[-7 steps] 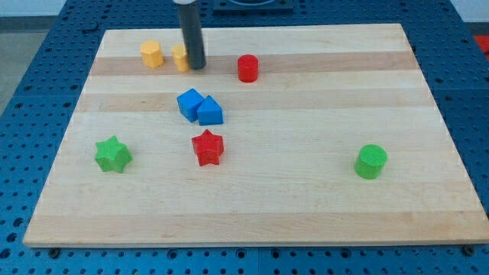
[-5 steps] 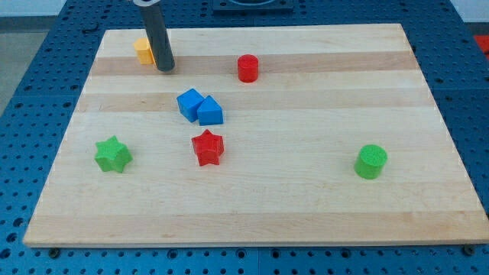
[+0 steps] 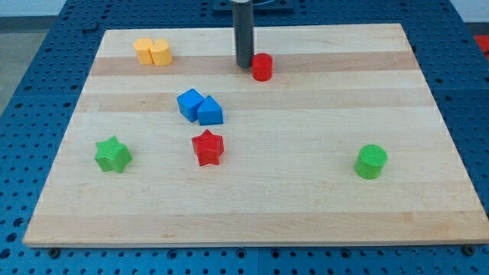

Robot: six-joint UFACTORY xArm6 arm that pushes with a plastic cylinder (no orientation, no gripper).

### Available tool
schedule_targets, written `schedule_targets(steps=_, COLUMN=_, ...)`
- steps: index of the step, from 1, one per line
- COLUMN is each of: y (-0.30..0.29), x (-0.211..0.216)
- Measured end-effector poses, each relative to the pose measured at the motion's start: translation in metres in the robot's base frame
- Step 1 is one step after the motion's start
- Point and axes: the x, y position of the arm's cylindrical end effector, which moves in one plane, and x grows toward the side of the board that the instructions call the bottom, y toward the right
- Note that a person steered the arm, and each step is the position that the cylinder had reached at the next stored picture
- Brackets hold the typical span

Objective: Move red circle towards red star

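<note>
The red circle (image 3: pixel 263 67) stands near the top middle of the wooden board. My tip (image 3: pixel 244 65) is right against its left side, touching or nearly so. The red star (image 3: pixel 207 147) lies lower down, below and to the left of the circle, near the board's middle. Two blue blocks sit between them: a blue cube (image 3: pixel 190 103) and a blue triangular block (image 3: pixel 210 112), touching each other.
Two yellow blocks (image 3: pixel 153 52) sit together at the top left. A green star (image 3: pixel 112 154) lies at the left. A green circle (image 3: pixel 371 162) stands at the right. The board's (image 3: pixel 306 206) edges border a blue perforated table.
My tip swung left to the yellow blocks, then right to the red circle's left side. The yellow blocks are now pushed together further left. The red circle has shifted slightly right.
</note>
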Motion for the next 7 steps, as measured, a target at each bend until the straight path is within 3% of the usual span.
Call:
schedule_targets(steps=1, y=0.047, x=0.002)
schedule_targets(steps=3, y=0.070, x=0.009)
schedule_targets(steps=7, y=0.065, x=0.171)
